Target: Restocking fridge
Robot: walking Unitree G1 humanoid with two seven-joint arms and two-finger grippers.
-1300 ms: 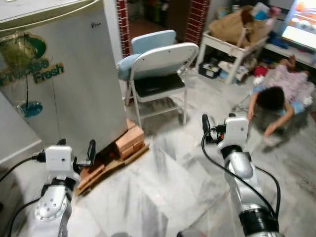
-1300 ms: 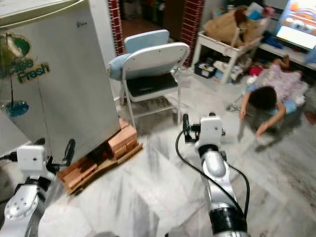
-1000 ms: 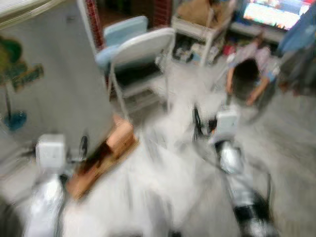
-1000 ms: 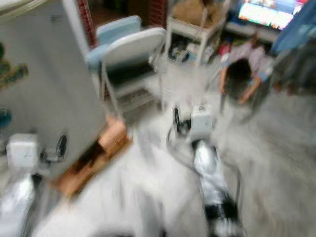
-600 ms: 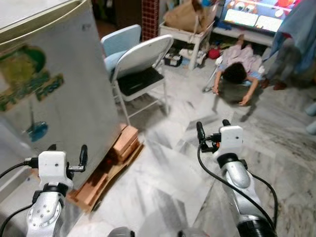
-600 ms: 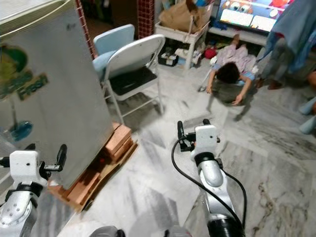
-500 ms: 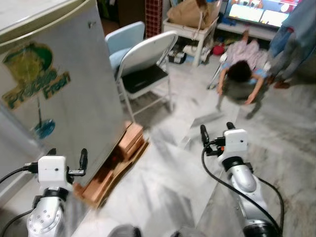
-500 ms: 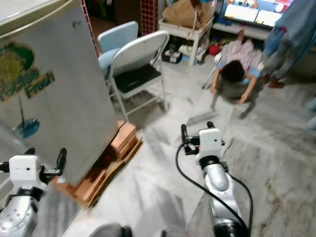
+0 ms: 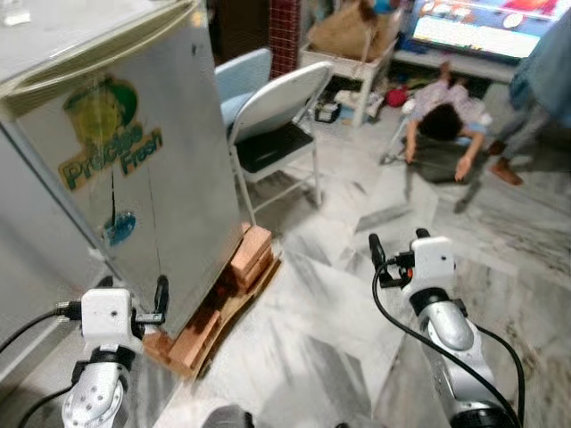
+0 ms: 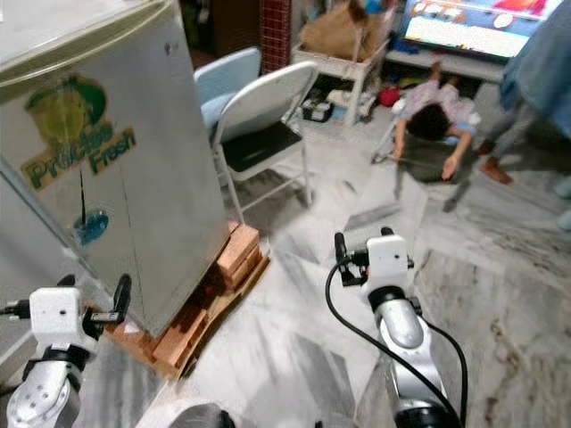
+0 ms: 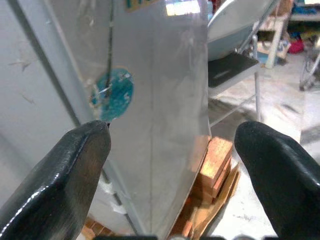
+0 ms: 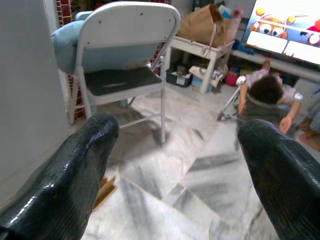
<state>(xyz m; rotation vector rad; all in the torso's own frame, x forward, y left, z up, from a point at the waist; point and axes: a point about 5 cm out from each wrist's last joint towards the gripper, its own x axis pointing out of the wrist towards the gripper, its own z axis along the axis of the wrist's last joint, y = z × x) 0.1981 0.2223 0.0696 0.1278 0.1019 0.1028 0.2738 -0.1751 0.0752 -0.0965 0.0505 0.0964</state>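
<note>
A grey fridge (image 9: 134, 178) with a green "Produce Fresh" sticker stands at the left with its door closed. It rests on a stack of bricks (image 9: 241, 267). My left gripper (image 9: 134, 287) is held low beside the fridge's front corner, open and empty. In the left wrist view the fridge side (image 11: 155, 100) fills the space between the left gripper's two fingers (image 11: 60, 175). My right gripper (image 9: 397, 242) is out over the marble floor to the right of the fridge, open, with nothing between its fingers (image 12: 75, 170).
A white folding chair (image 9: 277, 134) with a black seat stands just right of the fridge, with a light blue chair behind it. A person (image 9: 442, 125) is bent down on the floor at the back right, and another person (image 9: 544, 80) stands beside. A white table (image 9: 348, 53) holds a brown bag.
The whole view has shifted as I move; the fridge now looms larger and nearer at the left. Both grippers stay open and empty.
</note>
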